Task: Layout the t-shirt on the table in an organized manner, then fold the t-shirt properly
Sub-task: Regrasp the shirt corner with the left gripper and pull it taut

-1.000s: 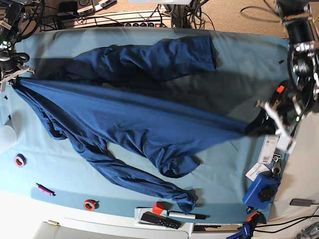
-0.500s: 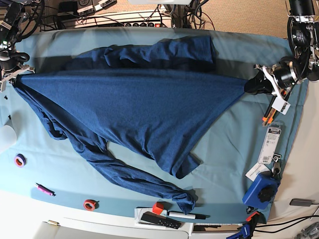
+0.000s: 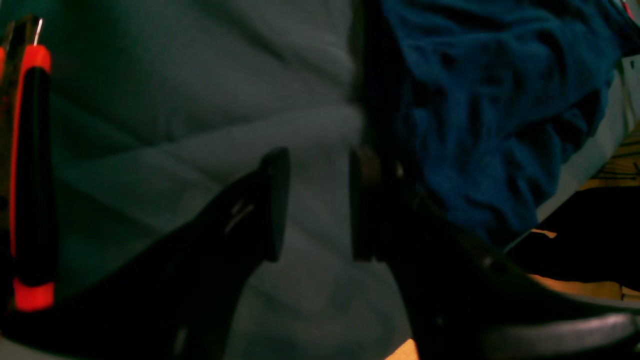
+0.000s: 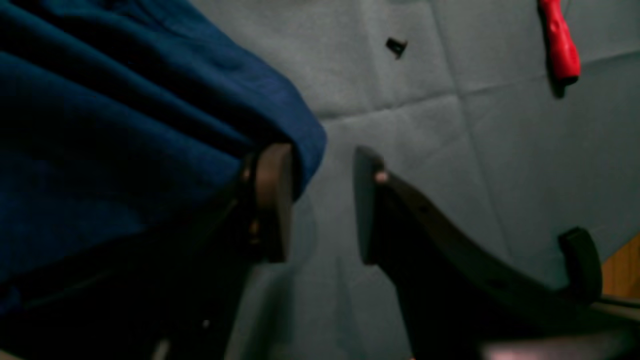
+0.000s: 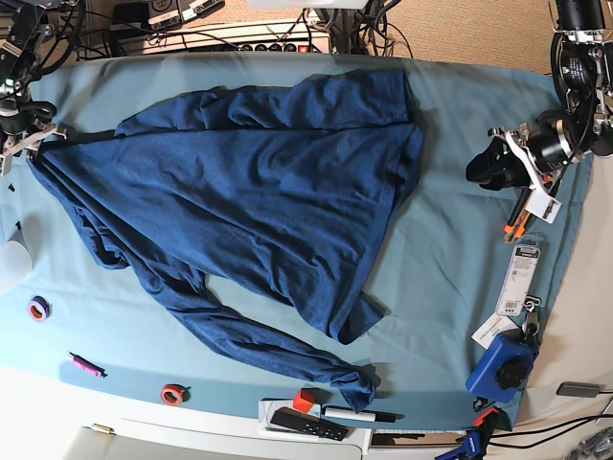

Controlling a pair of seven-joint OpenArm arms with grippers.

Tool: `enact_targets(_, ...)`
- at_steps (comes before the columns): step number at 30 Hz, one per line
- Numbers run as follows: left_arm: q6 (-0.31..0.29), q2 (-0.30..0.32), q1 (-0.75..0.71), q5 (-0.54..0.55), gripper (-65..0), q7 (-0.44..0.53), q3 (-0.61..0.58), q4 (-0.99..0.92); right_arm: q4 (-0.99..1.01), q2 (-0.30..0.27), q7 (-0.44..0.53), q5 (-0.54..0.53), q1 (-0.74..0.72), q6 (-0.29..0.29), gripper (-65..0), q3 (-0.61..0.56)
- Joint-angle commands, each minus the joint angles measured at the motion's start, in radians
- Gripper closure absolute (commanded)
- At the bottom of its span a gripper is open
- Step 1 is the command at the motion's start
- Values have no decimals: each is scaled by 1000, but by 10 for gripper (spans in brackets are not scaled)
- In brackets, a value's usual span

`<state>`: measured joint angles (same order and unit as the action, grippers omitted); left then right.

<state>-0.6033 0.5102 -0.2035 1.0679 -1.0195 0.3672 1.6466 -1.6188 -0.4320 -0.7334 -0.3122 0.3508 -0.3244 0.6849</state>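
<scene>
L gripper hangs well above table, jaws apart, empty; R gripper jaws apart, t-shirt draped on one finger.

1. A purple tape ring lies far from any fingers.
2. A pink marker lies past it.
3. A red tape ring sits farther on.
4. A small red block, a black remote and a black pen sit close together.
5. A blue tool sits past a white tag.
6. An orange and black tool stands just beside the fingers.
7. A red thing lies beyond the fingers.
</scene>
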Motion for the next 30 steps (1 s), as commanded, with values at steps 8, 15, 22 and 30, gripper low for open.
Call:
enact_targets(8,-1,16,9,41,-221,6,9,15,-16,-25,37,-1,-4,7,-206,10)
enact_targets(15,-45,-50,-2,109,-310,-20,-31,15,-16,-25,29,-11,-4,7,-206,10)
enact_targets(22,3,-100,-2,-90,-310,58,-187,14,-16,-25,25,-11,-4,7,-206,10)
enact_targets(30,60,-100,-1,-162,-75,103,-285,14,-16,-25,13,-17,-4,7,-206,10)
